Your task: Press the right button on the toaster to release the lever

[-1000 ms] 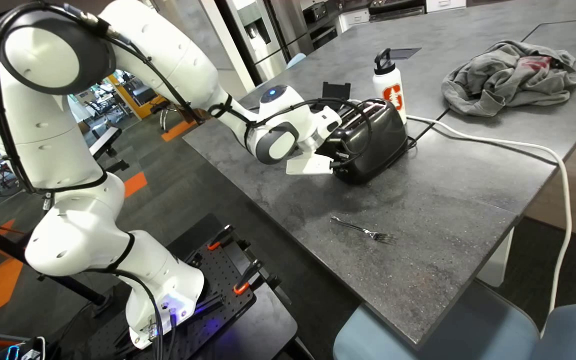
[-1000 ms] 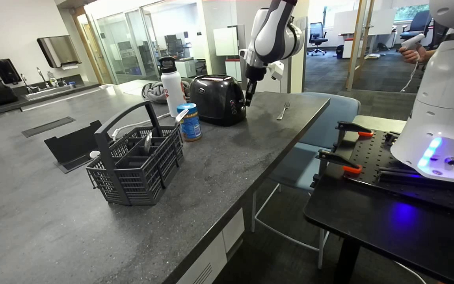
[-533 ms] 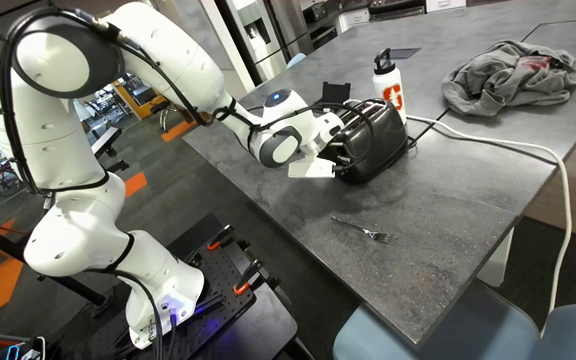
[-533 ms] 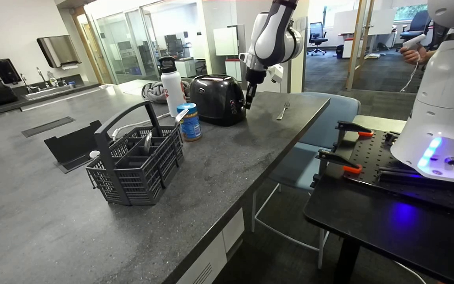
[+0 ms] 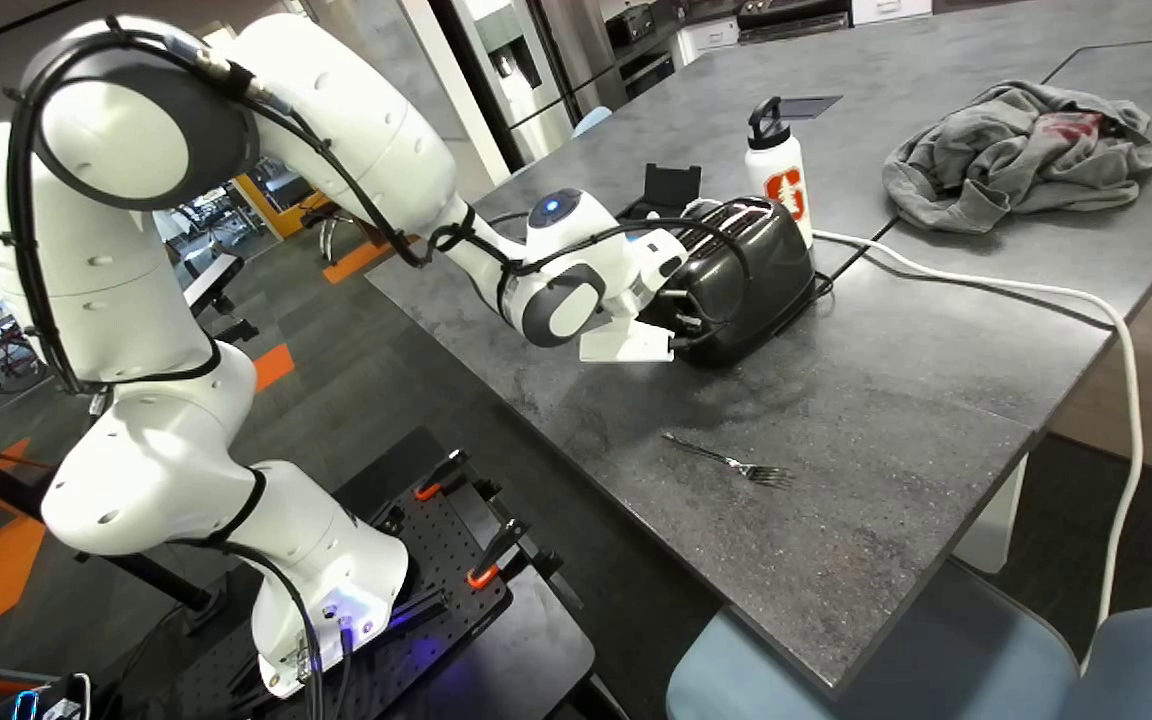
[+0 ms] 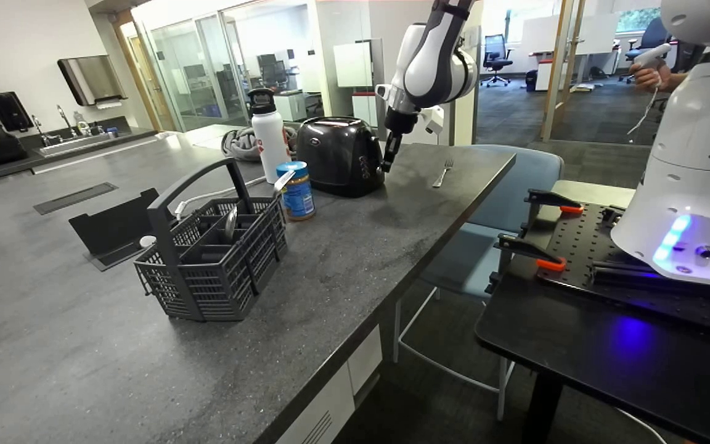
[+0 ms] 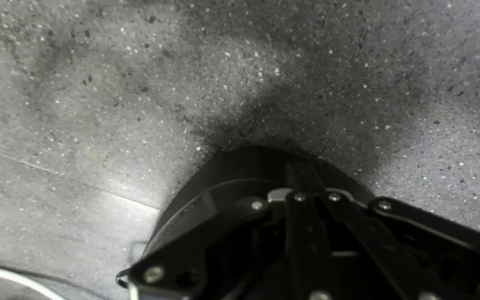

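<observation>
My arm [image 5: 361, 105] extends over the grey surface [image 6: 342, 277], its jaws pointing down at a slant just beside the toaster [image 6: 336, 157]. The toaster stands upright on the surface, black and glossy, its slots [image 5: 731, 222] facing up and a black cord [image 5: 824, 286] lying by it. In an exterior view I see the tips of my jaws right by the toaster's end, roughly level with its column of buttons [image 6: 364, 167]; whether they touch, I cannot tell. My wrist view shows the jaws closed, both sides together over the toaster's dark rounded end, with the buttons hidden there.

In both exterior views a white bottle [image 6: 272, 143] with a black cap stands near the toaster, and a fork [image 6: 444, 175] lies flat on the surface. A blue-lidded jar [image 6: 299, 198] stands near the bottle, and nearer the camera I have a dark basket [image 6: 219, 295] with a tall handle and some cutlery inside. Farther off, a grey cloth [image 5: 1011, 165] lies crumpled, and a white cable [image 5: 1026, 288] runs across the surface and hangs over the edge.
</observation>
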Robot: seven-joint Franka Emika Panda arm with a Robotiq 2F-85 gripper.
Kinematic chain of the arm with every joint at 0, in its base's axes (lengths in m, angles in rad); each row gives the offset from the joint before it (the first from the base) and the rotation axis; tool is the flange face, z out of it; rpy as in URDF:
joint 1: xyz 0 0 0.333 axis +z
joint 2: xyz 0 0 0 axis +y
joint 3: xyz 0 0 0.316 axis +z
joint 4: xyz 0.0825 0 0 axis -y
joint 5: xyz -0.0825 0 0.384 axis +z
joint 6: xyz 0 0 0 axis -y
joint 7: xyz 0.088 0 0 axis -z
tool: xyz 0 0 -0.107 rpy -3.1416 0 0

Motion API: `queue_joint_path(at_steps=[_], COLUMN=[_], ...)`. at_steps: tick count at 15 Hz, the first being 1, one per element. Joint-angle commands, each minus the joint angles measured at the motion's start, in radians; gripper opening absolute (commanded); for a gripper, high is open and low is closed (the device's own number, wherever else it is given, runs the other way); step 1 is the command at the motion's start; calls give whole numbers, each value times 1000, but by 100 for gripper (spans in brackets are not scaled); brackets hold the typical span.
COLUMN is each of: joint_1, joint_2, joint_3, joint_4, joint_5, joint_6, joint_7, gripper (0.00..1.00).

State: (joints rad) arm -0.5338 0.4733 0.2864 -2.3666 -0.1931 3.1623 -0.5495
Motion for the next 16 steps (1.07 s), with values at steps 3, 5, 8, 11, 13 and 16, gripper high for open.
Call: queue_joint_path(at_steps=[3, 5, 8, 11, 13, 16], joint_1=[-60, -96, -184, -315, -410, -515], joint_2=[-58, -114, -215, -306, -347, -385], joint_3=[63, 102, 198, 347, 461, 586], joint_4=[-46, -100, -193, -274, -312, -346], joint_5=[-12, -12, -6, 8, 14, -4], joint_6=[-34, -35, -20, 28, 70, 155], joint_7=[-7, -10, -17, -24, -20, 19], gripper=[0, 0, 0, 0, 0, 0])
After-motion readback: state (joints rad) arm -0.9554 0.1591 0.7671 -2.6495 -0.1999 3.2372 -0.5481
